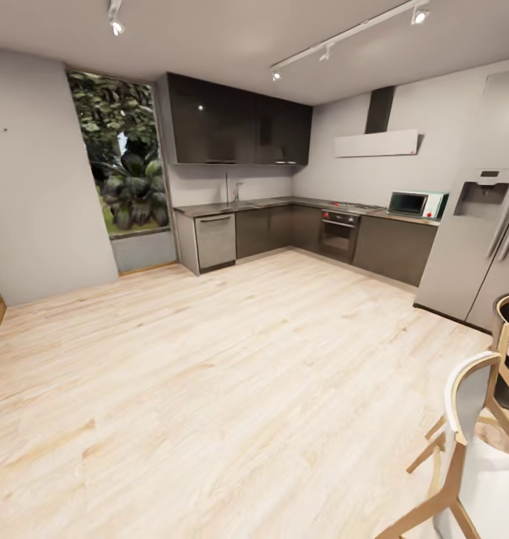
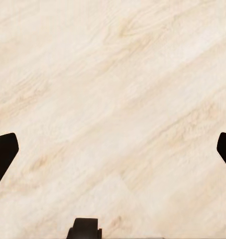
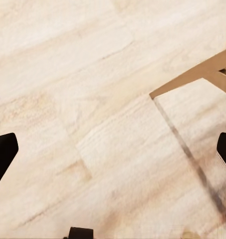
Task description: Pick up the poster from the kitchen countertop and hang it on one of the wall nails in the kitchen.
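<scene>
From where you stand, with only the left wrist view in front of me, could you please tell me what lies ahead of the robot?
Observer: The head view shows a kitchen countertop along the far wall, across an open stretch of wood floor.
Operator: Thank you. Is the poster visible on it?
Observer: I cannot make one out at this range; a microwave sits at its right end.
Operator: Is anything close to the robot?
Observer: Yes, wooden chairs stand at its right, and a chair leg crosses the right wrist view.
Operator: And the right claw?
Observer: The right claw is open over bare floor.
</scene>
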